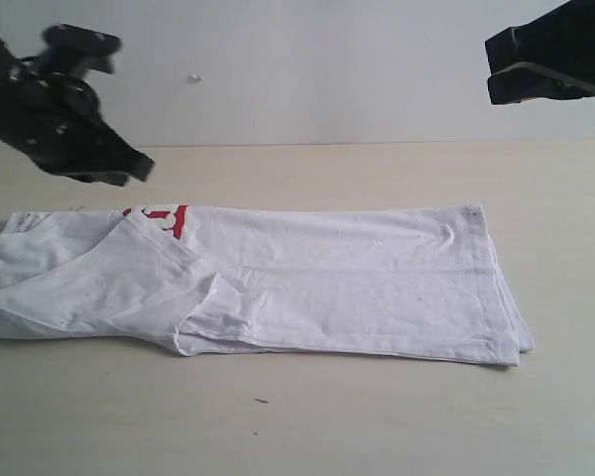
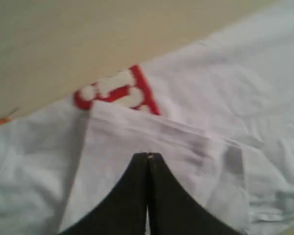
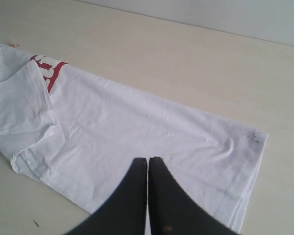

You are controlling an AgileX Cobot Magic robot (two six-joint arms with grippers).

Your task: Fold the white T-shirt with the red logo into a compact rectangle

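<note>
**A:** Where does the white T-shirt (image 1: 357,278) lie?

**B:** Flat on the table (image 1: 377,426), as a long band parallel to the far edge. The collar end points toward the left edge and the hem (image 1: 501,297) toward the right. The sides look folded in, and a sleeve (image 1: 129,273) is turned over the chest.

**A:** And the red logo (image 2: 118,93)?

**B:** Only a stub shows, at the band's far border near the left end. The sleeve covers the rest, so no whole word can be read.

**A:** The grippers?

**B:** The left gripper (image 2: 148,155) hangs over the logo end. The right gripper (image 3: 148,159) is high over the right part of the table. On both, the jaws are pressed together with nothing between them, clear of the cloth.

**A:** Why up and empty?

**B:** My guess is that the lengthwise folds are laid, so lifted arms avoid dragging the fabric. I judge the crosswise folds remain: bringing the hem toward the collar would shorten the band into a compact rectangle.

**A:** Any risk?

**B:** The layers at the hem corner nearest the camera are slightly fanned. A pinch that catches only the top layer could pull the band apart.
</note>
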